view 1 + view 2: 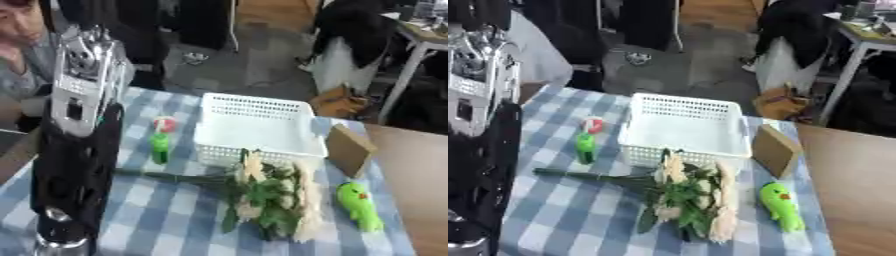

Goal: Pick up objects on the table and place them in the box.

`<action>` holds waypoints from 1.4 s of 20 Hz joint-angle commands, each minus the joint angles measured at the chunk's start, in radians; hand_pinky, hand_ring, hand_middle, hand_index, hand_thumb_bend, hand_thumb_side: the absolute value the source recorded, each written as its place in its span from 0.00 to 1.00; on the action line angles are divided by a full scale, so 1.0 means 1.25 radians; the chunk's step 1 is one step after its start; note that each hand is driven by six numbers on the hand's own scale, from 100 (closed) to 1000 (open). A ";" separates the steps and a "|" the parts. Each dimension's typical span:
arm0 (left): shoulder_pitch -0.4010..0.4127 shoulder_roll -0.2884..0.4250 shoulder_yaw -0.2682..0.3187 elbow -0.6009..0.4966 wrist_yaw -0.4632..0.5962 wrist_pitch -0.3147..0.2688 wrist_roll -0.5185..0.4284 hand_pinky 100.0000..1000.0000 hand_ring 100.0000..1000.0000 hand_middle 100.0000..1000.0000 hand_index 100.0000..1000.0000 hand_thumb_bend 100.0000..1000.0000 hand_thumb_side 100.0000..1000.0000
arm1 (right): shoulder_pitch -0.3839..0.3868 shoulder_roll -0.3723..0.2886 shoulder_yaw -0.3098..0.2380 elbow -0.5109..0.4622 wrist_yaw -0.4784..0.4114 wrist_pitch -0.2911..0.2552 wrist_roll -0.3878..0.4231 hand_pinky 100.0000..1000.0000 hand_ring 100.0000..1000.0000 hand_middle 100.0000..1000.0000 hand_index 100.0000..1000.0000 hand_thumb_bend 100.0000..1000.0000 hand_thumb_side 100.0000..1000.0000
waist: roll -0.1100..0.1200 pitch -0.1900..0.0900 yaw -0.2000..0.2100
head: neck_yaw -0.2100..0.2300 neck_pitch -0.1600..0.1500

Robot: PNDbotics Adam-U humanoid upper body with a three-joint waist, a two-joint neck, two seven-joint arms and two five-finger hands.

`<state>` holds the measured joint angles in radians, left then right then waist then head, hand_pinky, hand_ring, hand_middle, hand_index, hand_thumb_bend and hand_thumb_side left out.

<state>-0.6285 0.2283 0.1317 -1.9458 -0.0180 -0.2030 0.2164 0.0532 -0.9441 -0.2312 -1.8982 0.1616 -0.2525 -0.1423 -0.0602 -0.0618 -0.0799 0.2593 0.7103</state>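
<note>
A white slotted basket [258, 106] stands at the middle of the checked table with nothing in it. A bouquet of pale flowers with green leaves [273, 196] lies in front of it, its stem pointing left. At the right lies a green plush toy [360, 205]. Left of the basket is a small green container with a red and white item behind it. A brown block [350, 149] leans at the basket's right corner. My left hand [87, 60] is raised at the left edge, fingers up and straight, holding nothing. My black forearm hides the table's left side.
The blue and white checked cloth [166, 215] covers the table, with bare wood [420, 175] to the right. A person sits at the far left edge. Chairs and a desk stand beyond the table.
</note>
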 commanded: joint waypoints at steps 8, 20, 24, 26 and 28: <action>-0.019 0.000 -0.014 -0.001 0.001 0.004 -0.015 0.64 0.81 0.80 0.91 0.00 0.97 | -0.073 -0.111 0.102 0.238 0.088 -0.145 0.146 0.85 0.89 0.84 0.88 0.08 1.00 | -0.018 -0.010 0.016 | -0.039 -0.008; -0.029 -0.018 -0.026 -0.008 0.006 0.006 -0.027 0.64 0.81 0.79 0.90 0.00 0.97 | -0.186 -0.112 0.216 0.460 0.241 -0.298 0.311 0.87 0.91 0.86 0.90 0.17 1.00 | -0.020 0.002 0.037 | -0.086 -0.017; -0.033 -0.024 -0.028 -0.010 0.008 0.007 -0.030 0.64 0.81 0.78 0.90 0.00 0.97 | -0.195 -0.100 0.236 0.502 0.266 -0.316 0.353 0.87 0.91 0.86 0.88 0.18 1.00 | -0.020 0.008 0.042 | -0.094 -0.017; -0.034 -0.025 -0.029 -0.011 0.008 0.008 -0.031 0.64 0.80 0.78 0.89 0.00 0.97 | -0.198 -0.096 0.240 0.517 0.277 -0.323 0.376 0.88 0.91 0.86 0.88 0.14 1.00 | -0.019 0.010 0.043 | -0.095 -0.017; -0.037 -0.028 -0.031 -0.012 0.010 0.008 -0.033 0.64 0.80 0.77 0.89 0.00 0.97 | -0.202 -0.090 0.249 0.544 0.288 -0.336 0.431 0.88 0.92 0.86 0.88 0.15 0.99 | -0.019 0.014 0.046 | -0.099 -0.017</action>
<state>-0.6468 0.1924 0.0957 -1.9463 -0.0090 -0.1930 0.1801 -0.1849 -1.0298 0.0851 -1.2327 0.5075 -0.6655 0.3678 -0.0696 -0.0523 -0.0223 0.1403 0.6995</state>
